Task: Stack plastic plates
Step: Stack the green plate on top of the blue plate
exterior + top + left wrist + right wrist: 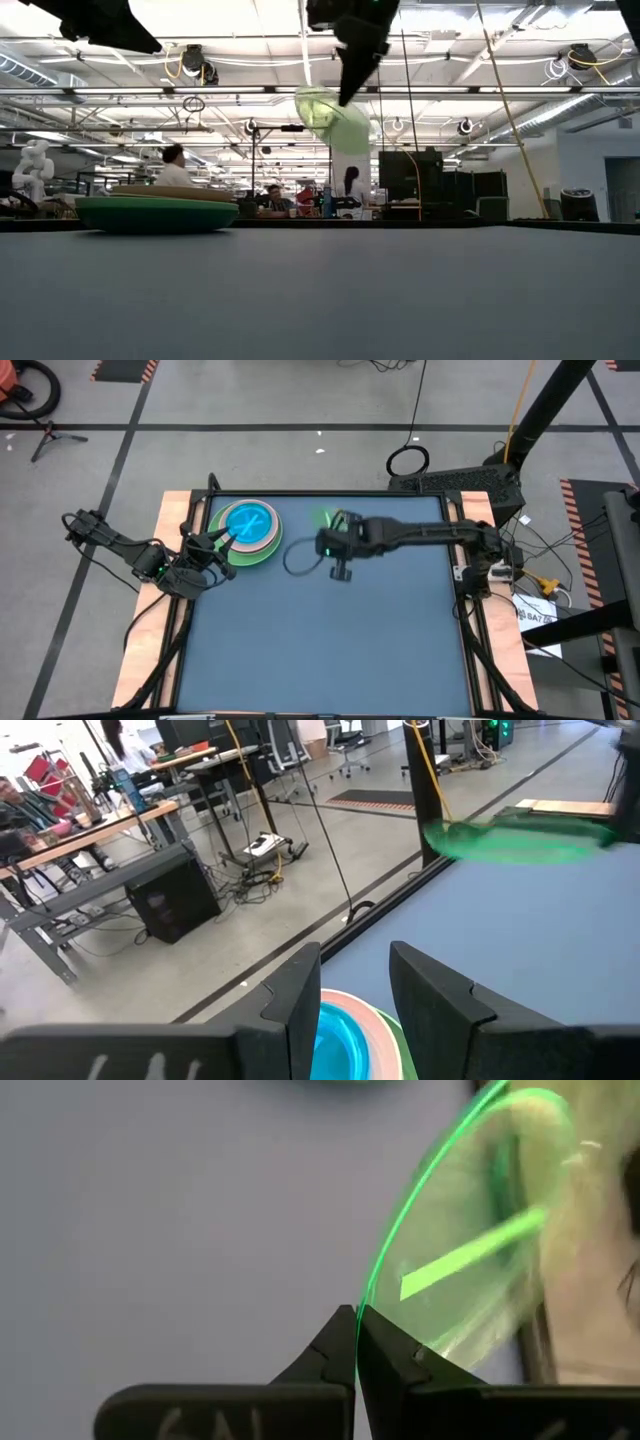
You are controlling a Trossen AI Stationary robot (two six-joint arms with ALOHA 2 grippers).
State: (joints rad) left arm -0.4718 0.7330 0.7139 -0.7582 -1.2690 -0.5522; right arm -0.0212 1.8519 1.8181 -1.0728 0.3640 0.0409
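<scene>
A stack of plates (245,530) sits near the table's far left corner, with a translucent blue plate (335,1040) on top, then pink, then green. In the low view the stack (157,212) rests flat on the table. My left gripper (225,540) is open and hovers above the stack's near edge, its fingers (300,1000) apart over the blue plate. My right gripper (335,525) is shut on a small translucent lime plate (335,115) held high over the table's far middle, to the right of the stack. My right gripper (357,1315) pinches the lime plate's rim (375,1285) between its two fingertips. The fingers (350,75) come from above, pointing down. The plate (470,1250) is lifted clear of the table and stands tilted, almost on edge, below the fingertips.
The dark blue table top (330,640) is bare in its middle and near half. A wooden border (150,620) frames the table, and a black cable (295,560) loops out to the left of the right wrist. People and desks show in the room beyond the far edge (175,165).
</scene>
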